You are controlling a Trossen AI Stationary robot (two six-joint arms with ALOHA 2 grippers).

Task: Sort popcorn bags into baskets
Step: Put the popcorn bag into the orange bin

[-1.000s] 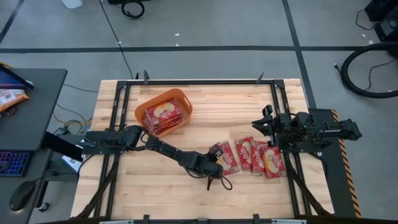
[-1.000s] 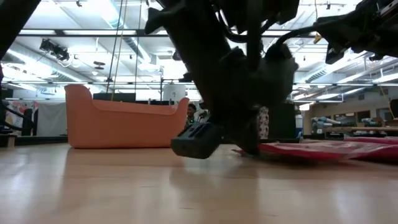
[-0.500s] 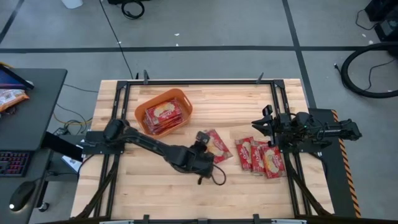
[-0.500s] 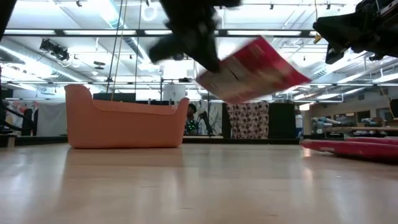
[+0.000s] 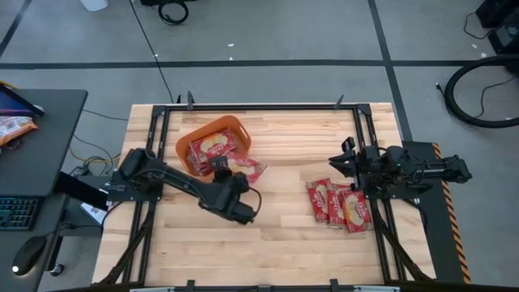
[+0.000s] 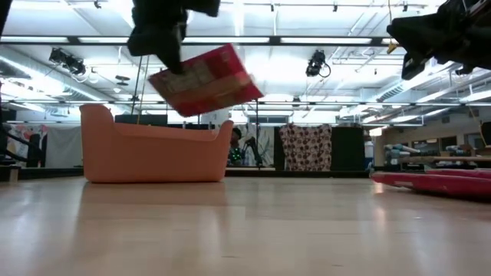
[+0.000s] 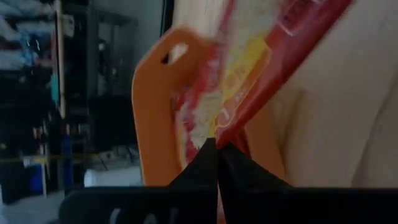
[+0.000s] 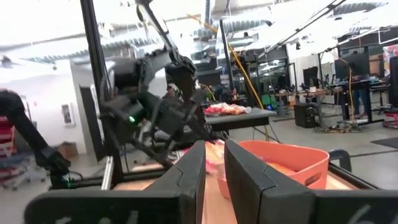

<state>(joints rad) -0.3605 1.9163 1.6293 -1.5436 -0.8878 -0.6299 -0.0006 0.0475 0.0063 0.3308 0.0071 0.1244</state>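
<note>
Dangling by one pinched edge from the left gripper (image 5: 220, 167) jaws just beside the tub (image 5: 186, 146), the packet (image 5: 247, 169) looks light & floppy; right gripper (image 5: 347, 161) empty, jaws narrow.

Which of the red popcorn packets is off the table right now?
The red popcorn packet pinched in the left gripper, held in the air beside the orange plastic tub. The other packets lie in that tub or flat on the wooden table near the right arm.

A wooden tabletop (image 5: 268, 235) is framed by black rails. A dark desk (image 5: 36, 138) is seen beside it, with a keyboard (image 5: 16, 212) and mouse (image 5: 24, 255) alongside. Black cables (image 5: 478, 89) are coiled on the grey floor (image 5: 268, 32).
</note>
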